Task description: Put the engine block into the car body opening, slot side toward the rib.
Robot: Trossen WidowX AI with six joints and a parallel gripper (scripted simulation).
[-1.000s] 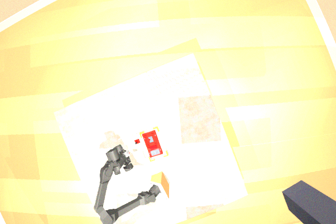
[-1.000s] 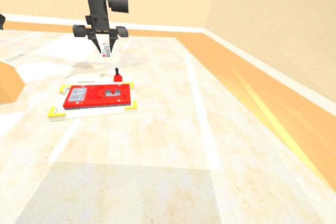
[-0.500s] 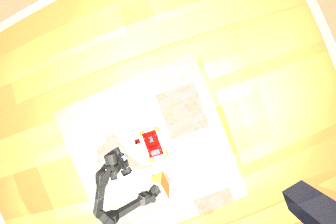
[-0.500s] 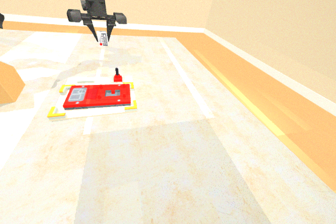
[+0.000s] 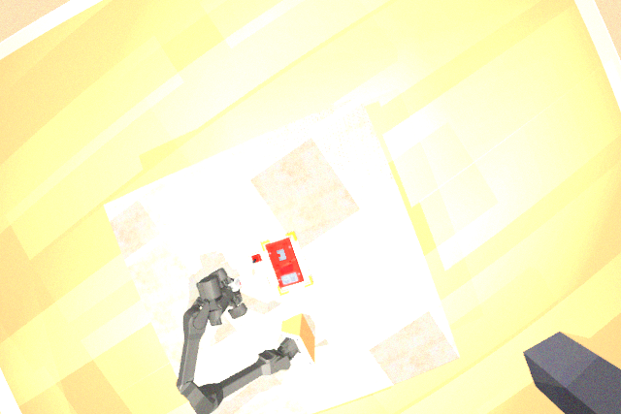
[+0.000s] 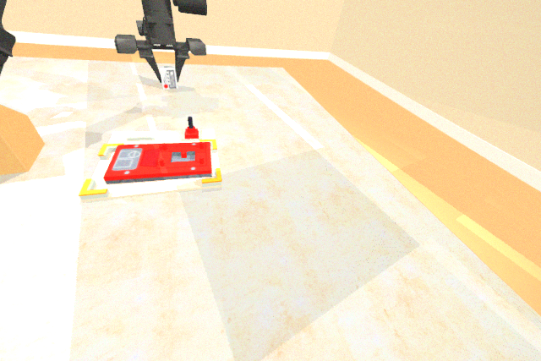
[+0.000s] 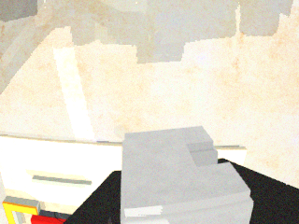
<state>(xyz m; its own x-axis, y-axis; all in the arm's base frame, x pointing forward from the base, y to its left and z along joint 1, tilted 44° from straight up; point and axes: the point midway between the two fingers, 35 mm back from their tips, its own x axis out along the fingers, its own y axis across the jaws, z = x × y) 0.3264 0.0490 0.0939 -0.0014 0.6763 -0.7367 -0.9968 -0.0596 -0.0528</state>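
The engine block is light grey-white, with a red dot on the face seen in the exterior view. My gripper is shut on it and holds it in the air behind the car body, on the far side from the exterior view. In the wrist view a stepped notch shows on the block's right side. The red car body lies flat. Its opening is empty, with a small red rib reaching in. The block's underside is hidden.
A white base with yellow corner brackets surrounds the car body. A small red piece with a black upright peg stands at its back edge in the exterior view. An orange block stands beside the arm's base.
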